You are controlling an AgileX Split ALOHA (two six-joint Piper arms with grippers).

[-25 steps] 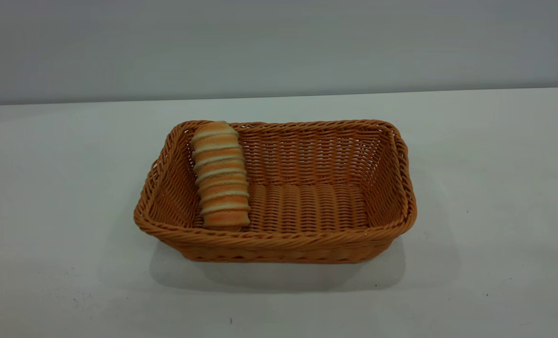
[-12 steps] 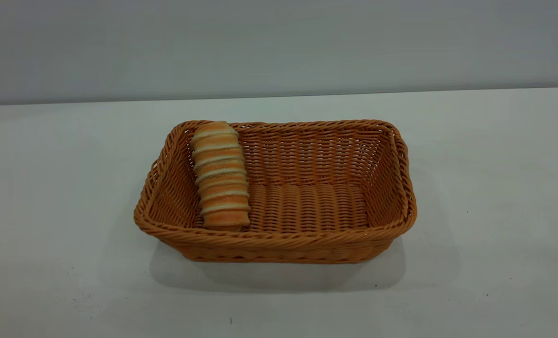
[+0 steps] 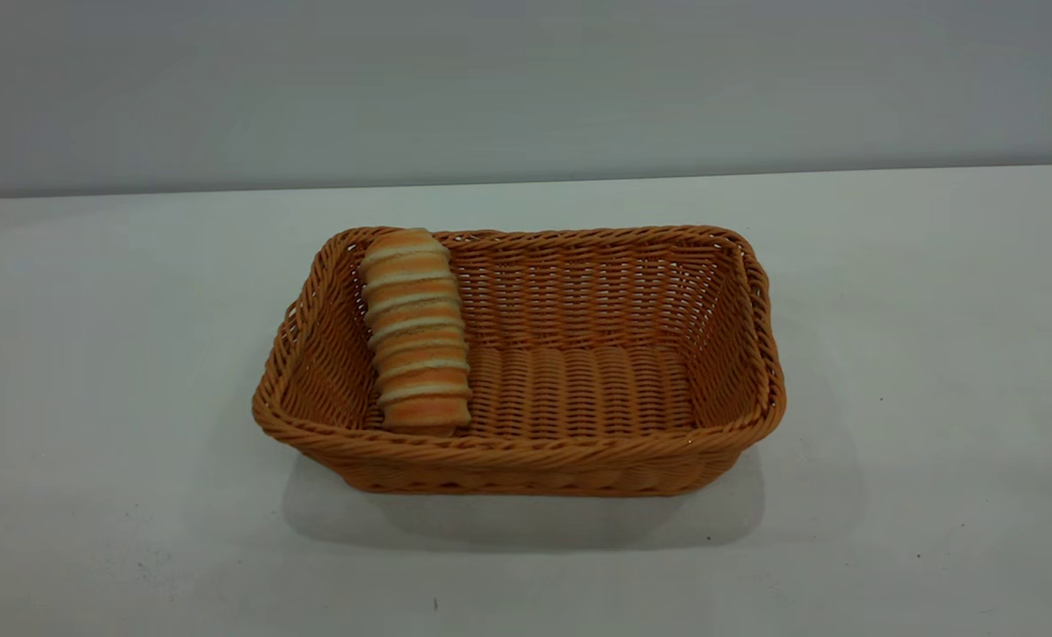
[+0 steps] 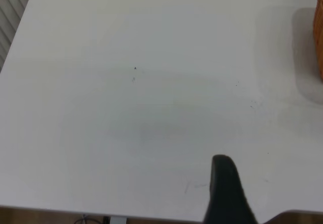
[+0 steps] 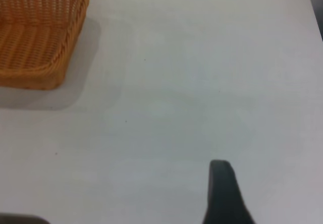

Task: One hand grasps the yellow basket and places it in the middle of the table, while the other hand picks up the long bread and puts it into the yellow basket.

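While long bread (image 3: 415, 332) lies in yellow basket (image 3: 579, 456), both claws are empty.

Bare lab-style test bench: plain white table (image 3: 932, 354) against blank grey wall (image 3: 526, 80).

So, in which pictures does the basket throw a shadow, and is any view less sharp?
Exterior view: the yellow basket throws a soft shadow onto the table in front of it, and the long bread looks sharp. Right wrist view: a grey shadow lies beside the basket. Left wrist view: the softest, with a faint shadow beside the basket's edge.
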